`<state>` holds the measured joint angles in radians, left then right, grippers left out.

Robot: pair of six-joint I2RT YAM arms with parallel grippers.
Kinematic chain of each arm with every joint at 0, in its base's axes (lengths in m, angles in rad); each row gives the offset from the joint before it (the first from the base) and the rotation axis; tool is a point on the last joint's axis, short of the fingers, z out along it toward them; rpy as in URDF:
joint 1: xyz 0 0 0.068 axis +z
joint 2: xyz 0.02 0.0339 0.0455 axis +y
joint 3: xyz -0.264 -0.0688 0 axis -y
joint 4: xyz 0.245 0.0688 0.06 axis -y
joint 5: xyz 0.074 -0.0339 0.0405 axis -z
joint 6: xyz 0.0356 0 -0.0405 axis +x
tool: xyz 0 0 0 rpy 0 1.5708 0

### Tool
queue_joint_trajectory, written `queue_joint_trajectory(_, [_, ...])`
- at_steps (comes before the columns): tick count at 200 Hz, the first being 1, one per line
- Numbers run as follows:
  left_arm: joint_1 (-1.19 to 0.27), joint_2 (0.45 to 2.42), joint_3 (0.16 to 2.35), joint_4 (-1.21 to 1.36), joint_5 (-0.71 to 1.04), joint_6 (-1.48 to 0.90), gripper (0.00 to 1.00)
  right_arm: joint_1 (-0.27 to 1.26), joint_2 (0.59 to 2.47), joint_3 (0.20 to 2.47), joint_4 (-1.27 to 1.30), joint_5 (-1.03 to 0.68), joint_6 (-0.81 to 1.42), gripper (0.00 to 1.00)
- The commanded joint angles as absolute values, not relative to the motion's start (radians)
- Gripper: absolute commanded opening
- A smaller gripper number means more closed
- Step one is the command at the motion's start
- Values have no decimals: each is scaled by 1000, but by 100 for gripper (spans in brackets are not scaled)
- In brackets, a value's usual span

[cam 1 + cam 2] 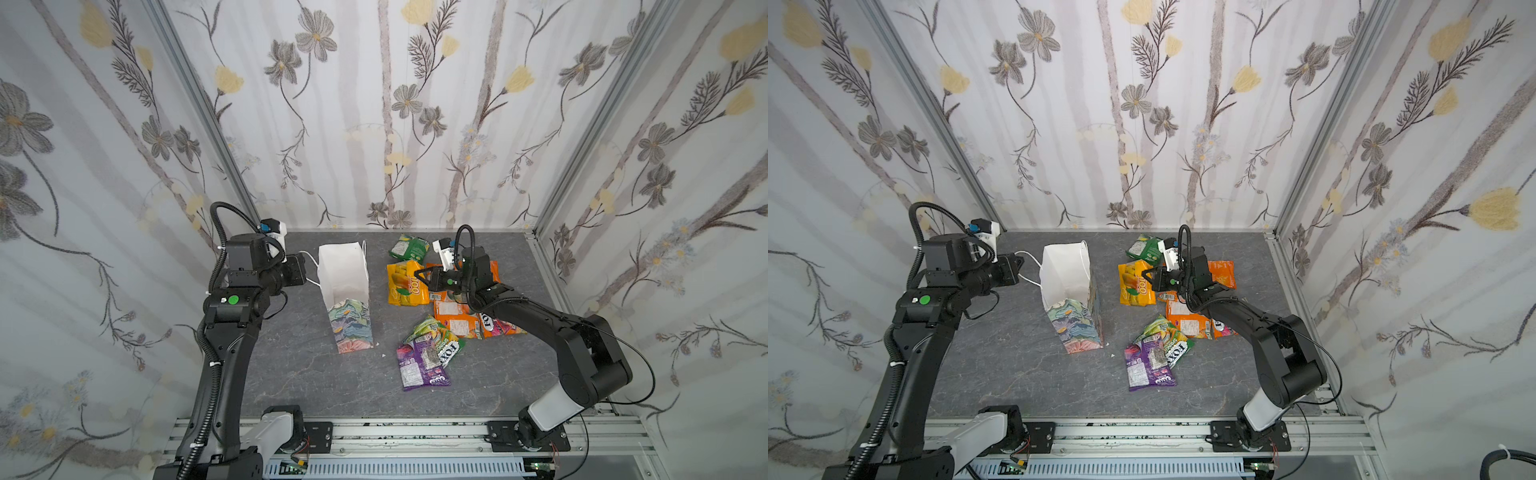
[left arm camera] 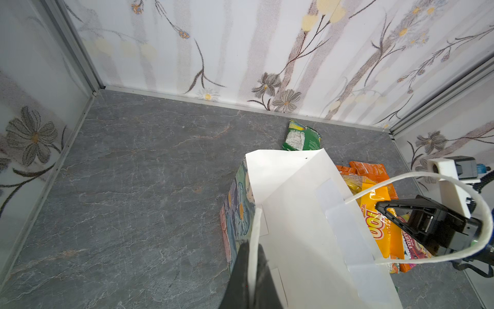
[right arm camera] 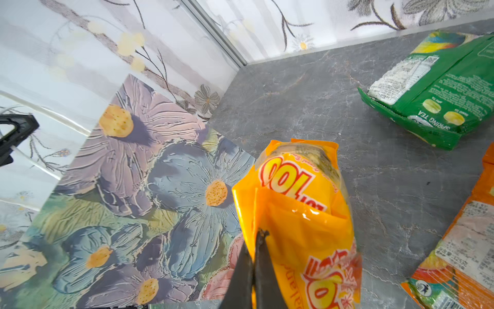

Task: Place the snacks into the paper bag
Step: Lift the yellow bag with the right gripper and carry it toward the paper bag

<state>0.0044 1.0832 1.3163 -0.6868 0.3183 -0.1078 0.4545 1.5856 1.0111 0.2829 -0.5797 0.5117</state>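
Note:
The paper bag (image 1: 348,322) (image 1: 1077,328) stands upright mid-table, mouth open and white inside (image 2: 294,214), floral outside (image 3: 133,187). My left gripper (image 1: 308,274) (image 1: 1021,266) (image 2: 252,246) is shut on its white cord handle (image 2: 254,230), left of the bag. The snacks lie to the bag's right. My right gripper (image 1: 417,276) (image 1: 1144,274) (image 3: 256,235) is shut on the edge of a yellow packet (image 1: 405,291) (image 1: 1133,289) (image 3: 302,214), close beside the bag. Other packets: green (image 1: 409,247) (image 3: 441,88), orange (image 1: 455,316), purple (image 1: 419,365).
Flowered walls (image 1: 395,124) close in the grey table (image 1: 311,374) on three sides. An aluminium rail (image 1: 415,436) with both arm bases runs along the front. An orange packet (image 1: 1223,272) lies partly under the right arm. A green FOX'S packet (image 1: 1177,347) overlaps the purple one.

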Motion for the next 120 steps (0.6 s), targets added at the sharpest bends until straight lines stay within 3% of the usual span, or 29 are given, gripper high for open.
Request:
queue_joint_trajectory(1, [3,1080,1321,-663,321,-96,0,457,1531,1014,352,-615,489,0])
queue_joint_trajectory(120, [2,1053,1306,-653,336,-103,1,472,1364,1057,279,-551,410,0])
